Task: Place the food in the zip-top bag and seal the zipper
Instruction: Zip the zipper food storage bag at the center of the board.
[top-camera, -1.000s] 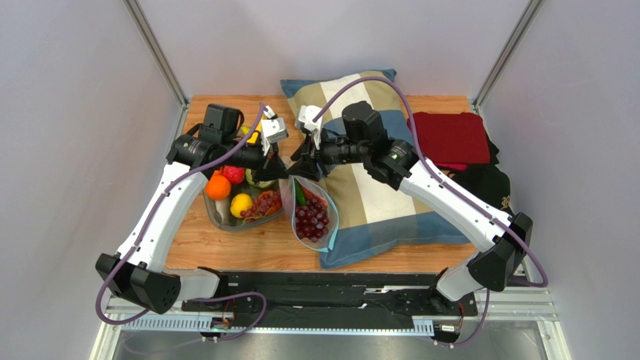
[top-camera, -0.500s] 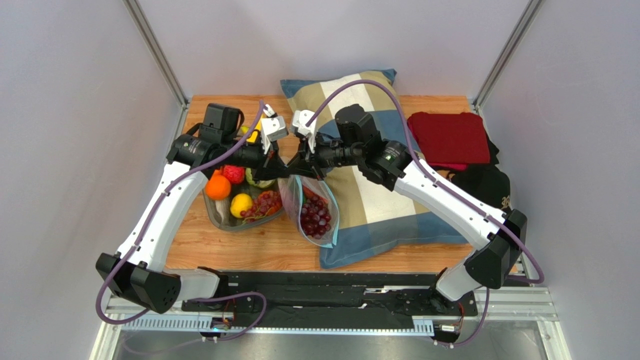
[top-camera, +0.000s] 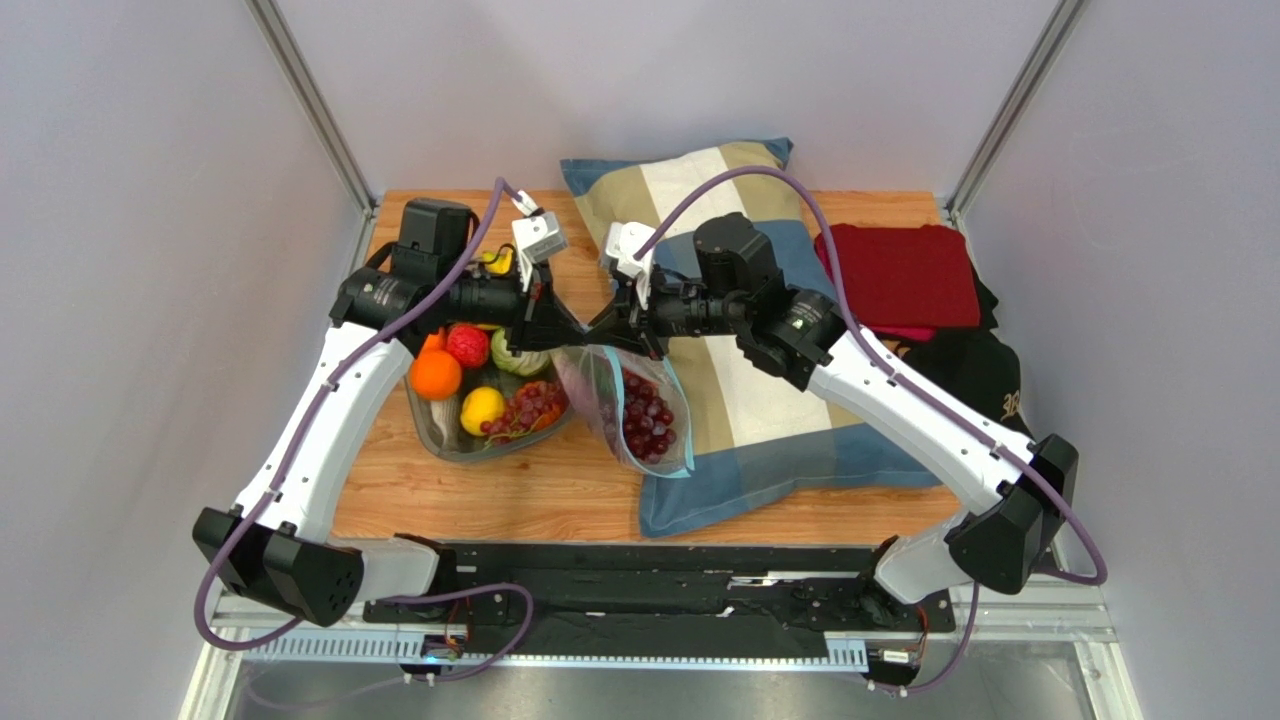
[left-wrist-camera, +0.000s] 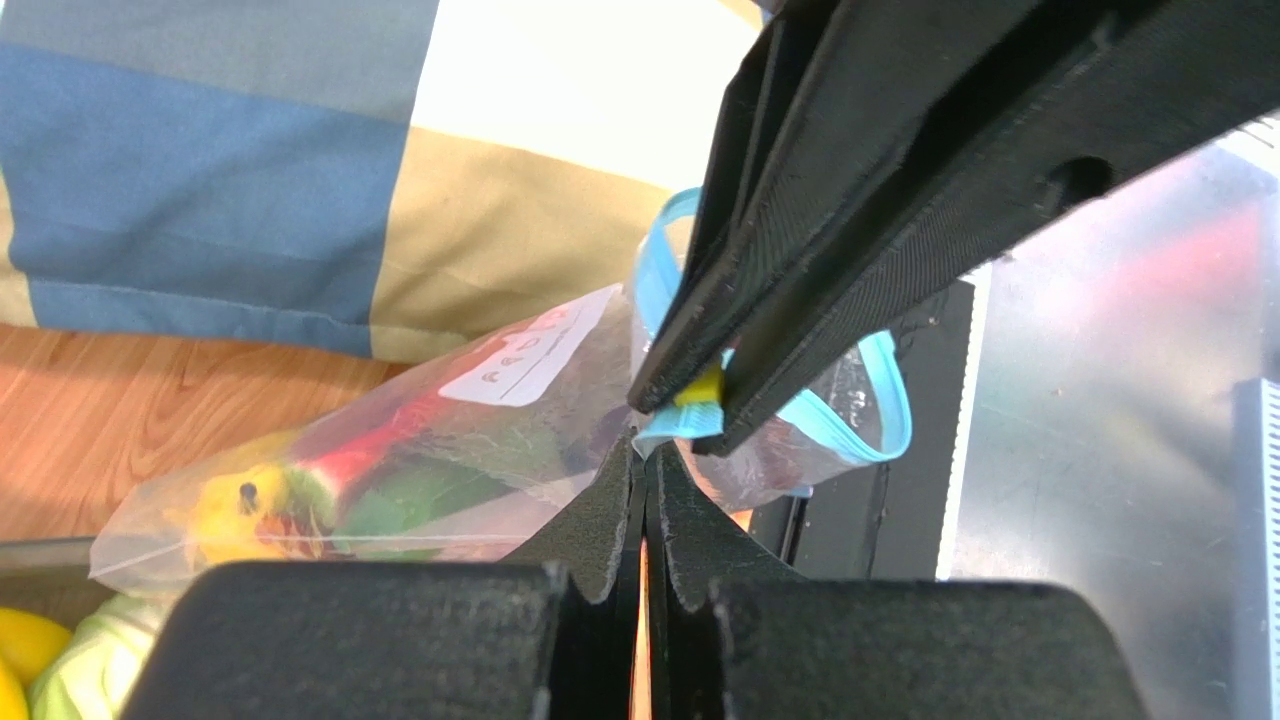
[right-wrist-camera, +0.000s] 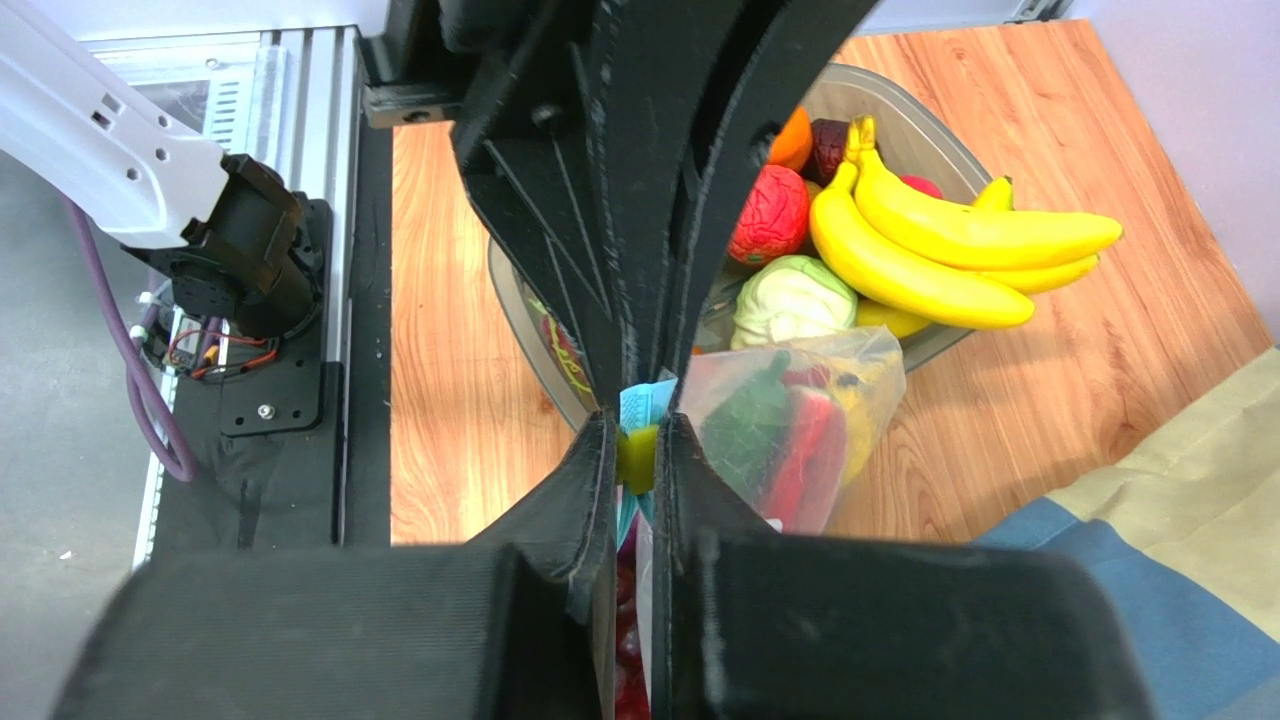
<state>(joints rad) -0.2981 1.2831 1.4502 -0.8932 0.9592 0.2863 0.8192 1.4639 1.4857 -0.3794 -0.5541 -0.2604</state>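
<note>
While both grippers meet at the mouth of the zip-top bag (top-camera: 631, 413), which hangs just off the pillow's (top-camera: 766, 375) left edge with grapes and other food (top-camera: 646, 423) inside, the seal is judged the point at risk. The left gripper (left-wrist-camera: 646, 462) is pressed closed on the bag's rim. The right gripper (right-wrist-camera: 639, 438) is clamped narrow on the zipper (left-wrist-camera: 890, 413) at a small yellow tab (left-wrist-camera: 696, 390). If either pinch slips on the slick film, the strip could be left partly unsealed, or the loaded pouch could drop and spill. More pieces lie in the dish (top-camera: 451, 447), farther left of the pillow, so sealing now would shut them out. The top view shows both arms but hides the pinch. The left wrist and top views show the blue strip looping open, and only the right wrist view shows the bananas (right-wrist-camera: 932, 240) clearly.
</note>
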